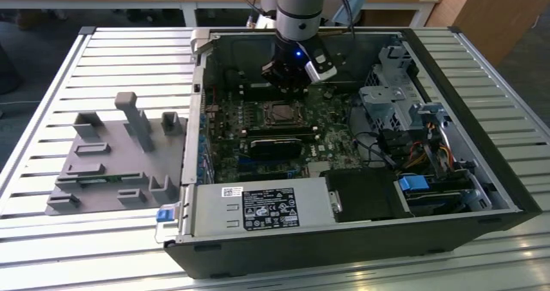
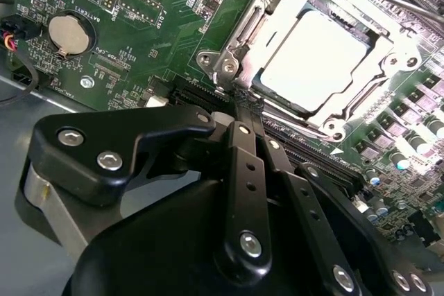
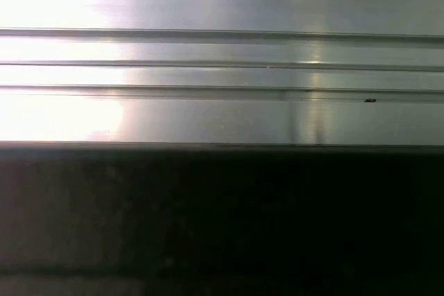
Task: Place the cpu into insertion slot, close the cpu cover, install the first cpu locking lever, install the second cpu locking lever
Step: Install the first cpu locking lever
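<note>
The cpu (image 2: 316, 57) sits in the insertion slot (image 2: 361, 29) on the green motherboard (image 2: 166, 25), its pale top showing through the window of the cpu cover (image 2: 274, 29), which looks folded down over it. So placing and closing appear done; whether either locking lever is latched I cannot tell. The gripper (image 2: 236, 102) hangs just beside the socket's corner, jaws drawn together on nothing I can make out. In the exterior view the gripper (image 1: 288, 78) is at the far side of the open computer case (image 1: 481, 194) on the slatted table (image 1: 51, 239). Board lettering and the power supply (image 1: 262, 208) label are too small to matter.
</note>
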